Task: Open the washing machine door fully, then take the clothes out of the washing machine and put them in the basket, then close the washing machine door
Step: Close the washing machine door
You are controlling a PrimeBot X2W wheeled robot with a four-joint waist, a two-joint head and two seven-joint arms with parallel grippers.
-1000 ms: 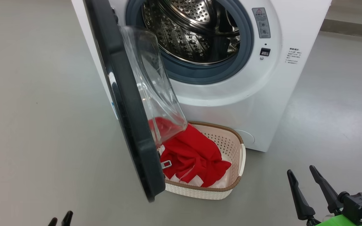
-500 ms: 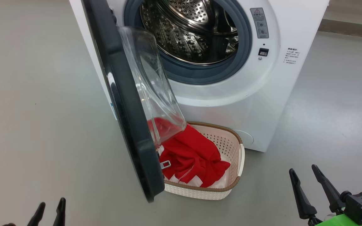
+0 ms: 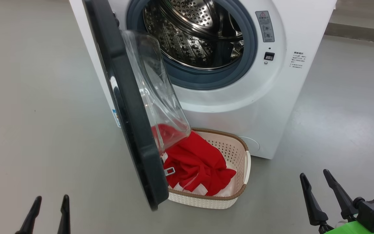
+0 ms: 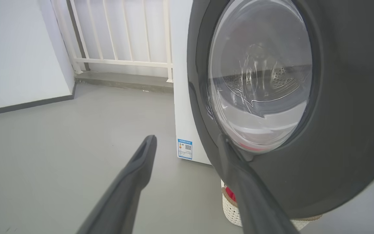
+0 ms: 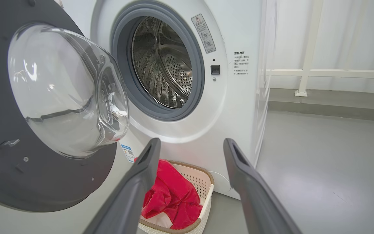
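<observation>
The white washing machine (image 3: 265, 107) stands with its door (image 3: 131, 130) swung out towards me, the clear glass bowl (image 3: 154, 87) facing the bare steel drum (image 3: 190, 39). The red clothes (image 3: 200, 162) lie in the cream basket (image 3: 239, 152) on the floor, right against the machine's front and partly under the door. My left gripper (image 3: 52, 197) is open at the lower left, on the door's outer side, with nothing between its fingers. In the left wrist view the gripper (image 4: 187, 139) points at the door's black rim (image 4: 336, 130). My right gripper (image 3: 314, 173) is open and empty, right of the basket (image 5: 203, 182).
Grey floor (image 3: 37, 97) spreads to both sides of the machine. Behind it run a white railing (image 4: 122, 39) and a low grey step (image 5: 330, 104). A white wall (image 4: 15, 48) stands at the far left. A blue label (image 4: 184, 149) marks the machine's lower corner.
My left gripper has risen further into the head view at the lower left. The camera has shifted a little. The door, basket, clothes and right gripper stay where they were.
</observation>
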